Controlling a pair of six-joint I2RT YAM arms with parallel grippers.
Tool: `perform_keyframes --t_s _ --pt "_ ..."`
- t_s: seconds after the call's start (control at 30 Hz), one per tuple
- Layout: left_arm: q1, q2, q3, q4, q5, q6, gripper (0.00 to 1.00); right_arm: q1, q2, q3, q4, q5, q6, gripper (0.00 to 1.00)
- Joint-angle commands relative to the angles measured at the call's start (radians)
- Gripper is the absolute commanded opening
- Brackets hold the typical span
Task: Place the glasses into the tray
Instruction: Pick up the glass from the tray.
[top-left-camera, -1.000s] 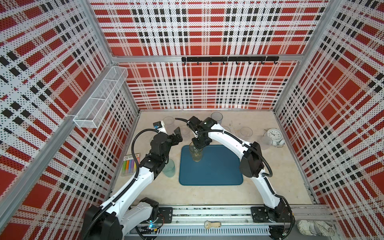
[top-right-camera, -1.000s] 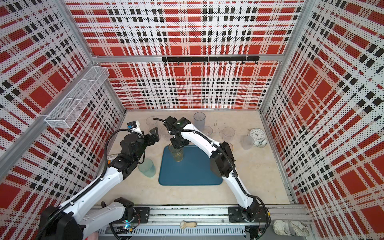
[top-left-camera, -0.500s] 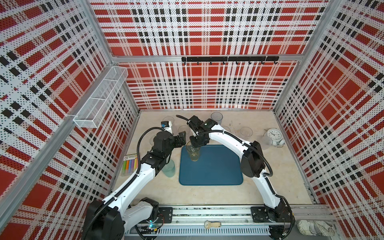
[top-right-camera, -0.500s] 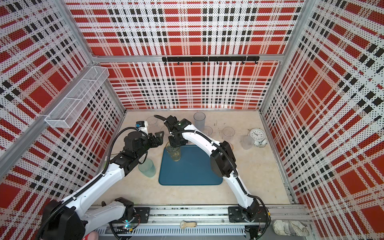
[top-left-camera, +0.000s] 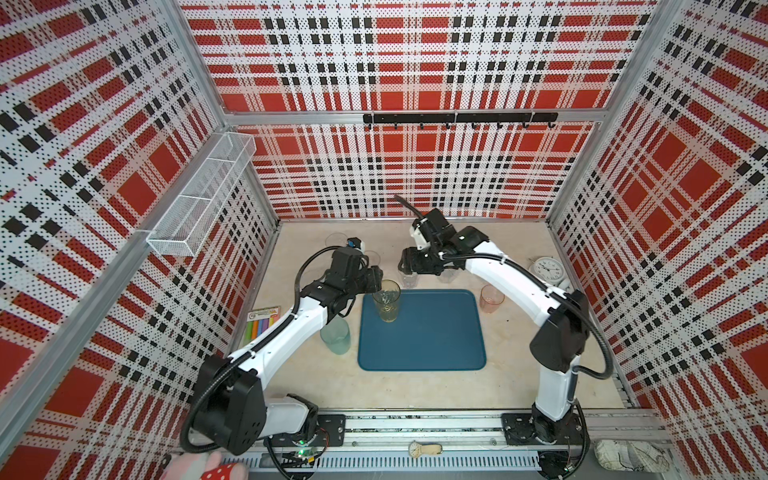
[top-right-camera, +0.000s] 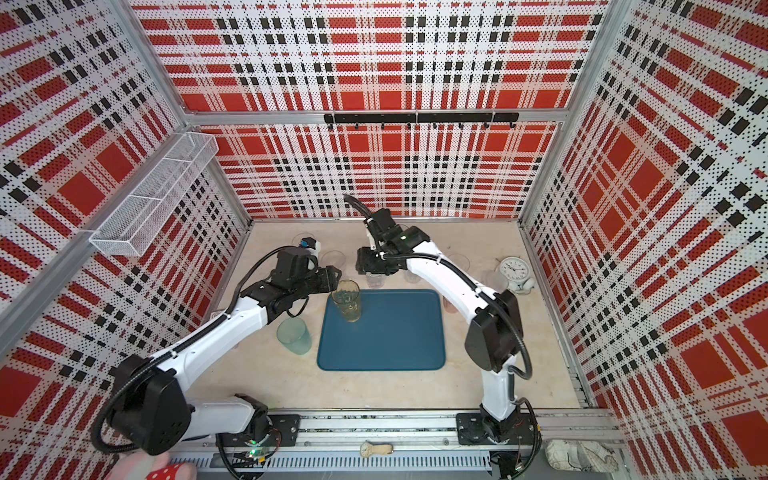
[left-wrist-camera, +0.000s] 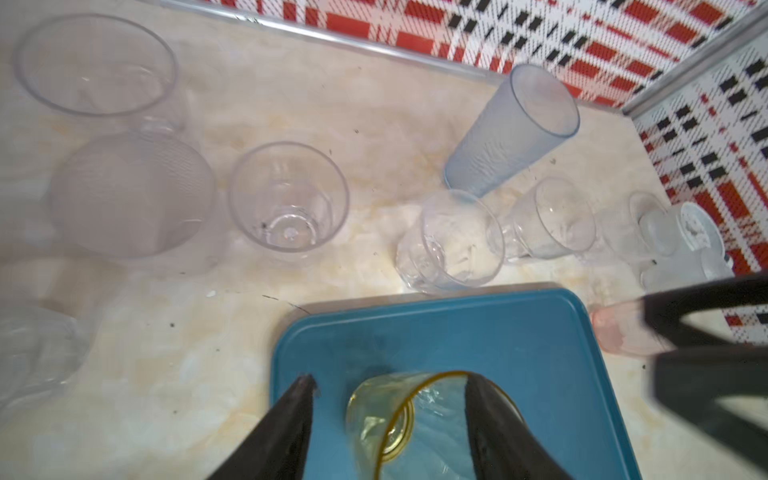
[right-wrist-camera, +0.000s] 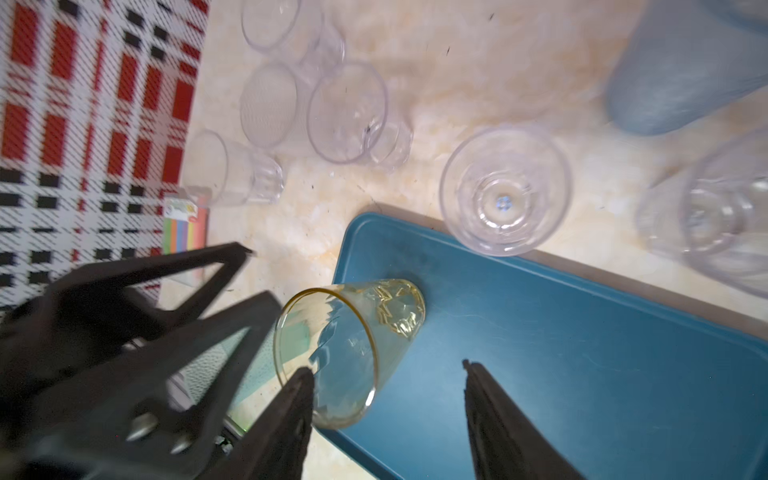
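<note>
Closest to me, a teal glass (top-left-camera: 335, 336) stands on the counter (top-left-camera: 415, 390), just beside the left side of the blue tray (top-left-camera: 436, 345). It is not in yet. The tray holds only one glass, the tall amber glass (top-left-camera: 387, 305). It stands up near the tray's far left corner.

My left claw (left-wrist-camera: 390, 378) is right at that amber glass. Its two fingers are spread apart with the rim just beyond their tips. I can see a gap, so it is not squeezing. I think it is there to steady the glass or shift it, but I can't be sure.

Off the right side of the tray, a pink glass (top-left-camera: 491, 298) waits on the counter.

A bit farther, my right claw (right-wrist-camera: 386, 368) hangs near the back edge of the tray. It is partly open and empty.

Below it, just behind the tray, stand the clear glasses (left-wrist-camera: 451, 241), close together. Farther back is a tall grey-blue glass (left-wrist-camera: 515, 129). A white alarm clock (top-left-camera: 548, 268) sits far off to the right, and it does not belong in the tray.

So I guess the job has hardly begun, with one glass in and lots to go. Next, I think my right claw should go down over the nearest clear glass (right-wrist-camera: 505, 189). It should close softly, lift the glass and carry it to a bare blue spot. These glasses look slippery and crowded, so it must go straight down and not bump the others.
</note>
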Motion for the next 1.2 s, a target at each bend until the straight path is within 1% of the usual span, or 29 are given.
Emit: perform_keyframes --t_s 0.0,0.07,0.1,0.2,0.47,0.63,0.77,0.87,0.9,0.97,1.07,1.17 --pt "-0.01 0.054 0.063 -0.11 0.007 0.02 0.55 -0.025 -0.072 -0.087 0.092 0.023 0.029 0.61" --pt "-0.003 0.068 0.086 -0.142 0.015 0.021 0.53 -0.032 -0.098 -0.138 0.114 0.036 0.03 0.61" --pt "-0.002 0.067 0.092 -0.151 0.017 0.045 0.53 -0.033 -0.106 -0.159 0.123 0.042 0.034 0.61" --pt "-0.006 0.06 0.107 -0.192 0.018 0.058 0.52 -0.037 -0.118 -0.208 0.152 0.032 0.035 0.61" --pt "-0.042 0.017 0.118 -0.273 -0.003 0.07 0.52 -0.036 -0.106 -0.238 0.184 0.039 0.027 0.61" --pt "-0.019 0.037 0.102 -0.284 -0.027 0.076 0.51 -0.036 -0.103 -0.25 0.197 0.037 0.029 0.62" --pt "-0.04 0.053 0.117 -0.257 -0.035 0.076 0.46 -0.037 -0.104 -0.273 0.218 0.026 0.039 0.61" --pt "-0.079 0.086 0.122 -0.257 -0.076 0.087 0.41 -0.037 -0.104 -0.29 0.237 0.01 0.054 0.62" --pt "-0.088 0.097 0.119 -0.257 -0.088 0.087 0.38 -0.039 -0.104 -0.299 0.248 -0.002 0.061 0.62" --pt "-0.091 0.108 0.117 -0.267 -0.106 0.087 0.31 -0.04 -0.107 -0.315 0.265 -0.021 0.073 0.62" --pt "-0.088 0.107 0.118 -0.271 -0.163 0.093 0.27 -0.042 -0.107 -0.331 0.282 -0.029 0.081 0.62" --pt "-0.083 0.107 0.131 -0.27 -0.19 0.101 0.2 -0.043 -0.096 -0.325 0.283 -0.037 0.084 0.62"
